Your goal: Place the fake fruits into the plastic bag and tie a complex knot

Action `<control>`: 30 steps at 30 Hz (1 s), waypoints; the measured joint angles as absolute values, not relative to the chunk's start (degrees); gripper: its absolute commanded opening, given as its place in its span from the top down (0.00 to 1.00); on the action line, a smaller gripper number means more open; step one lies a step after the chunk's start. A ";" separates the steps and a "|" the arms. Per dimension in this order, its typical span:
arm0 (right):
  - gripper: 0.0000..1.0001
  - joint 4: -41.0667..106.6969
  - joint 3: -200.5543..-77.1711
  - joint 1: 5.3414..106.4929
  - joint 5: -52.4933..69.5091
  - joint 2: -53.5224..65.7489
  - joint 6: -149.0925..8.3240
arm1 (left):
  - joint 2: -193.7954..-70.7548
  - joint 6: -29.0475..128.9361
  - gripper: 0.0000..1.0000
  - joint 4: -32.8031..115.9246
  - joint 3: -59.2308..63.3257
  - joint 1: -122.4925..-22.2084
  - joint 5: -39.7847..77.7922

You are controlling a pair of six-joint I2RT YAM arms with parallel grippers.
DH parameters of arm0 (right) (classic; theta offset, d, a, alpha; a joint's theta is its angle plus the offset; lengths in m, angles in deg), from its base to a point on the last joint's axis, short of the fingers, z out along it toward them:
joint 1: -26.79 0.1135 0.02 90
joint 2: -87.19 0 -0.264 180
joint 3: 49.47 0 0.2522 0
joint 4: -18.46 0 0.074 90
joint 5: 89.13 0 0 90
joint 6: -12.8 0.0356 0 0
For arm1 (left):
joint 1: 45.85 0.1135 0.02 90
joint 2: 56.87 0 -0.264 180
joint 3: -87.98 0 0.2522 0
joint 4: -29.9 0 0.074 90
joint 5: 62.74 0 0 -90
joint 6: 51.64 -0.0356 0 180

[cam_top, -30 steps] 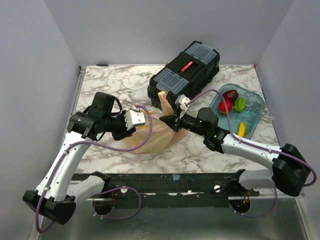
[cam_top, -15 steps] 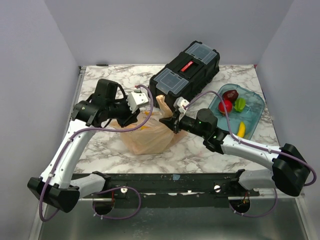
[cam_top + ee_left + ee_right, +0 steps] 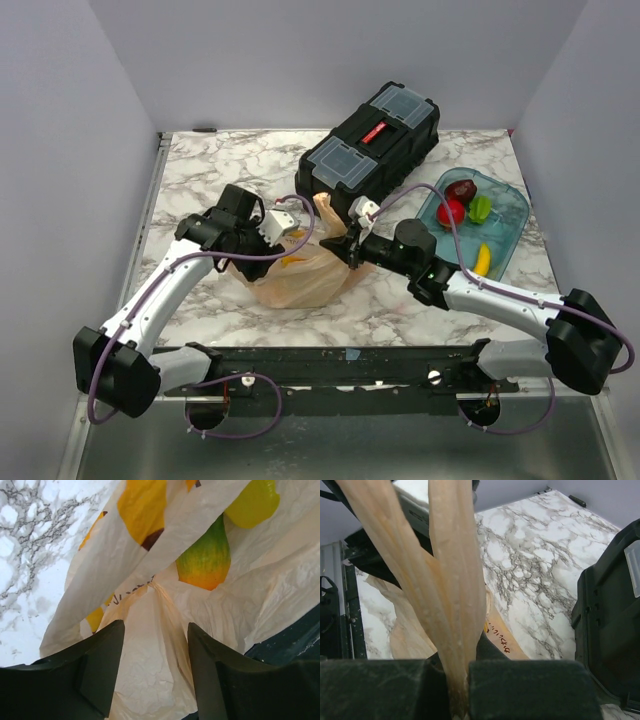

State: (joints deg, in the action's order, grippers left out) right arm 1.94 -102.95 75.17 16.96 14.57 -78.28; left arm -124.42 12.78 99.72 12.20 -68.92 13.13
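Marble table (image 3: 200, 170), plastic bag (image 3: 300, 282) within right gripper (image 3: 346, 244)

The tabletop (image 3: 220, 160) is white marble veined in grey. The plastic bag (image 3: 300, 275) is a translucent pale peach. Through it show fake fruits (image 3: 207, 560): one shades from green to orange, and another is lemon-yellow. The bag has a deep yellow print with a brown tip. The toolbox (image 3: 370, 135) is black with clear lids and a red latch. The tray (image 3: 505, 235) is translucent blue (in it a dark red fruit (image 3: 461, 189), a bright red fruit (image 3: 450, 211), a green fruit (image 3: 481, 208) and a yellow banana (image 3: 483, 258)). The left end effector (image 3: 155, 630) and right end effector (image 3: 456, 667) have black fingers.
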 measured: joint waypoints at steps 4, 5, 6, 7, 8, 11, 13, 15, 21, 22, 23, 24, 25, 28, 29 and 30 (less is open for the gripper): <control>0.99 2.29 -102.91 75.17 16.59 14.77 -78.04 | -125.95 14.42 0.88 98.58 13.18 -69.86 14.25; 0.99 2.42 -102.91 75.19 16.51 14.86 -78.02 | -125.93 14.77 0.96 98.32 13.16 -69.88 14.10; 0.99 2.61 -102.91 75.17 16.35 14.95 -78.00 | -125.79 14.86 1.00 98.10 13.09 -69.88 13.86; 0.99 3.03 -102.91 75.19 16.24 15.19 -77.91 | -125.20 15.43 1.00 97.77 12.90 -69.86 13.13; 0.99 3.60 -102.91 75.17 16.07 15.45 -77.87 | -124.51 15.58 1.00 97.33 12.79 -69.80 12.35; 1.00 5.43 -102.87 75.17 15.19 16.15 -77.19 | -119.08 16.65 1.00 94.93 12.50 -69.12 7.89; 0.99 6.53 -102.80 75.19 14.41 16.19 -76.66 | -115.63 17.46 1.00 92.81 12.24 -68.66 4.96; 0.99 7.51 -102.47 75.17 13.66 16.19 -76.27 | -110.71 18.90 1.00 88.96 11.78 -68.18 1.16; 0.99 11.03 -100.22 75.10 12.02 16.19 -75.66 | -101.40 25.41 1.00 74.08 12.42 -67.43 -7.32; 0.99 11.75 -99.94 75.04 11.70 16.17 -75.68 | -100.53 26.38 1.00 71.67 12.98 -67.19 -7.39; 0.99 12.10 -99.76 74.89 11.41 16.17 -75.70 | -99.46 27.77 1.00 68.94 14.03 -66.71 -7.37; 0.99 12.32 -99.70 74.69 11.33 16.17 -75.70 | -98.80 28.69 1.00 67.32 14.95 -66.25 -7.17; 0.99 12.49 -99.70 74.45 11.17 16.17 -75.70 | -98.15 29.81 1.00 65.97 15.72 -65.56 -6.86; 0.99 12.65 -99.72 72.85 10.95 16.19 -76.10 | -97.25 34.24 1.00 63.35 18.12 -61.36 -5.47; 0.99 12.89 -99.78 72.35 10.95 16.30 -76.34 | -97.12 35.77 1.00 62.95 18.91 -59.87 -4.98; 0.99 13.06 -99.83 71.98 10.93 16.45 -76.69 | -97.25 37.46 1.00 62.82 19.78 -58.52 -4.44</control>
